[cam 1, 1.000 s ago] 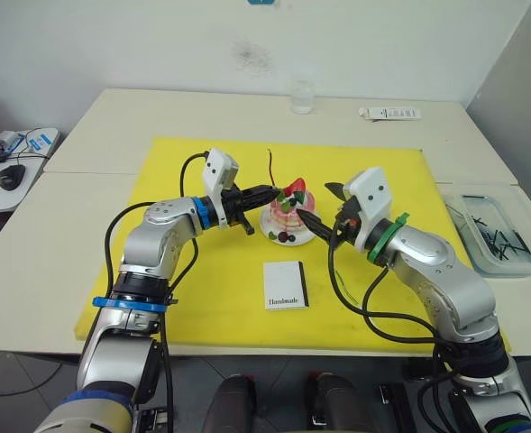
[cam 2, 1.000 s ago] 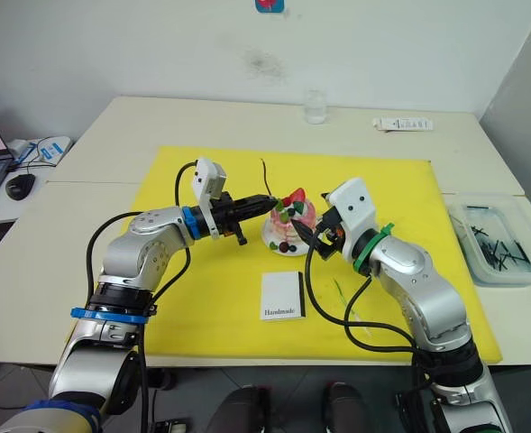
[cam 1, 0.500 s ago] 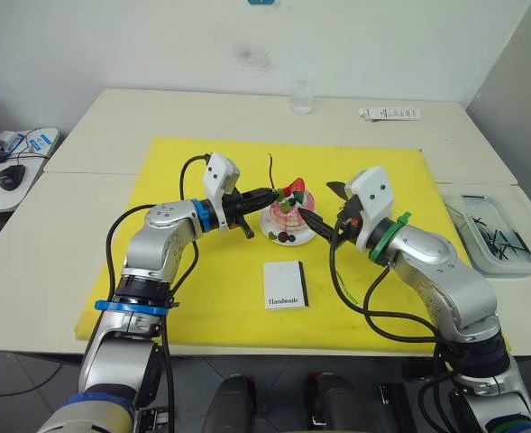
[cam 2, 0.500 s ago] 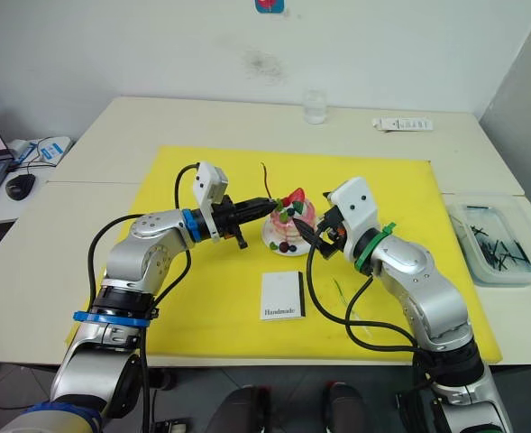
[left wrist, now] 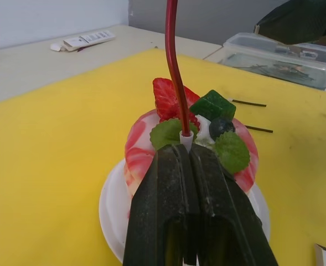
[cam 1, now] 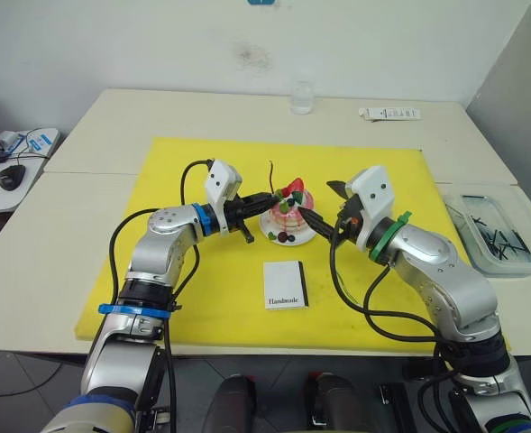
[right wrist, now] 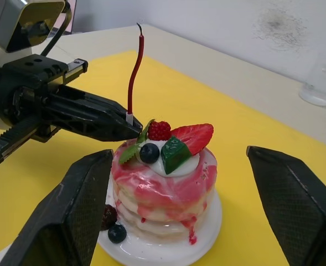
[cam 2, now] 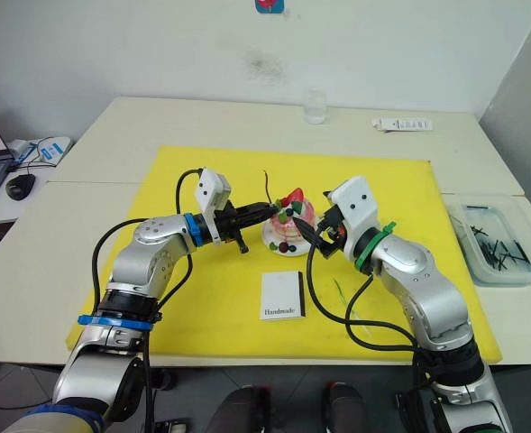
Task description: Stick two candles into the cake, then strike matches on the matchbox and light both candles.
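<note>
Left eye: cake (cam 1: 288, 212) sits mid yellow mat (cam 1: 202, 289) on the bench (cam 1: 112, 126), between both arms. Left pincer (cam 1: 270, 197) is clenched on the red candle (cam 1: 271, 173) at its pale base, tip right at the cake's top edge; candle stands near upright above the fingers. Right pincer (cam 1: 324, 209) is released, spread wide on the cake's other side, one finger near the plate rim, not touching. Matchbox (cam 1: 286, 285) lies flat on the mat just in front of the cake, apart from both pincers. Left wrist: fingers (left wrist: 168, 205) shut together, candle's white end poking out at their tips, against the cake top beside a green leaf. Right wrist: fingers (right wrist: 74, 216) flank the cake without touching; left pincer holds the candle at the cake's rim.
</note>
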`<control>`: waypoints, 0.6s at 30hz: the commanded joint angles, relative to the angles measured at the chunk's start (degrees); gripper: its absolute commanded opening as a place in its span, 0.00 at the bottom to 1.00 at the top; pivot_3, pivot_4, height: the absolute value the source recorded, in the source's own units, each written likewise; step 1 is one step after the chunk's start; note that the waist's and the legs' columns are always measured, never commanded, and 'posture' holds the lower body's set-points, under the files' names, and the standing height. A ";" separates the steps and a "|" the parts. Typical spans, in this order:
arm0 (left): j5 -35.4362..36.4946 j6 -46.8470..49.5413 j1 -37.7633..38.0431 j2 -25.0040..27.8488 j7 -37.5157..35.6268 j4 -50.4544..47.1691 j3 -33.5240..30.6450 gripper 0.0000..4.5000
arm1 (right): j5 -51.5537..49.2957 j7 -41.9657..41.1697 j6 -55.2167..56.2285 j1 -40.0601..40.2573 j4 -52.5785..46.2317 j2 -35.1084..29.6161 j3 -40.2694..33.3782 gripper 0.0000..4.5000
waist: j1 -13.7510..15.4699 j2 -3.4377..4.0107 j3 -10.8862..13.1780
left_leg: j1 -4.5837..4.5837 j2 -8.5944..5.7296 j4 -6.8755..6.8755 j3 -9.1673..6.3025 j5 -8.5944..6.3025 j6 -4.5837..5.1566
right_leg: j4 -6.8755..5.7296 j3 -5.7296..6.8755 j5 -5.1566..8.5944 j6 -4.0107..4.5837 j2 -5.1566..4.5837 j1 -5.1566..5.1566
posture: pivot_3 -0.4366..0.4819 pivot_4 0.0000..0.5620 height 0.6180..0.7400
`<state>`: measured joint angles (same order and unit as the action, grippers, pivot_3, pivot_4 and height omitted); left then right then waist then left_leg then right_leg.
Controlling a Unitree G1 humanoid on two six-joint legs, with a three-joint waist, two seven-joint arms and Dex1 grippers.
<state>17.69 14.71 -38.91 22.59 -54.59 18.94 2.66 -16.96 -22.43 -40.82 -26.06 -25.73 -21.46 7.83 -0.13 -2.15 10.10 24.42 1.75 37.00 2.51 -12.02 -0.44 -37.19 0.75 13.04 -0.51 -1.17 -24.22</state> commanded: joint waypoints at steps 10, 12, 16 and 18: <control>-1.00 -2.52 -0.33 -0.24 -0.05 0.77 -0.11 0.00 | -0.01 0.24 0.47 -1.49 -1.91 0.07 -2.12 0.90 | 0.00 0.00 0.00 | -0.01 0.00 0.02 0.00 0.00 0.00 | -0.03 0.00 -0.01 -0.01 0.00 0.01 | 0.48 0.27 1.00; -0.89 -2.49 -0.34 -0.40 0.25 0.72 -0.34 0.00 | -0.07 0.22 0.43 -1.54 -1.87 0.09 -2.18 0.90 | 0.00 0.00 0.00 | -0.01 0.00 0.02 -0.01 0.00 0.00 | -0.03 0.01 -0.01 -0.01 0.00 0.02 | 0.48 0.27 1.00; -0.53 -2.36 -0.70 -0.60 0.48 0.75 -0.72 0.13 | -0.01 0.36 0.60 -1.86 -1.65 0.25 -2.26 0.91 | 0.00 0.00 0.00 | -0.02 0.00 0.03 0.00 0.00 0.00 | -0.04 0.00 -0.01 -0.01 0.00 0.02 | 0.48 0.27 1.00; -0.49 -2.32 -1.12 -0.65 0.83 1.10 -1.01 0.24 | 0.07 0.51 0.71 -2.19 -1.45 0.42 -2.34 0.91 | 0.00 0.00 0.00 | -0.02 0.00 0.03 0.00 0.00 0.00 | -0.04 0.00 -0.01 -0.01 0.00 0.02 | 0.48 0.27 1.00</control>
<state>16.87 13.00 -38.94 22.23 -54.17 20.63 2.88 -16.97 -22.37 -40.82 -26.52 -25.72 -21.25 7.25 -0.13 -2.15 10.10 24.40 1.76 37.04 2.50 -12.02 -0.44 -37.23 0.75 13.03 -0.52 -1.17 -24.21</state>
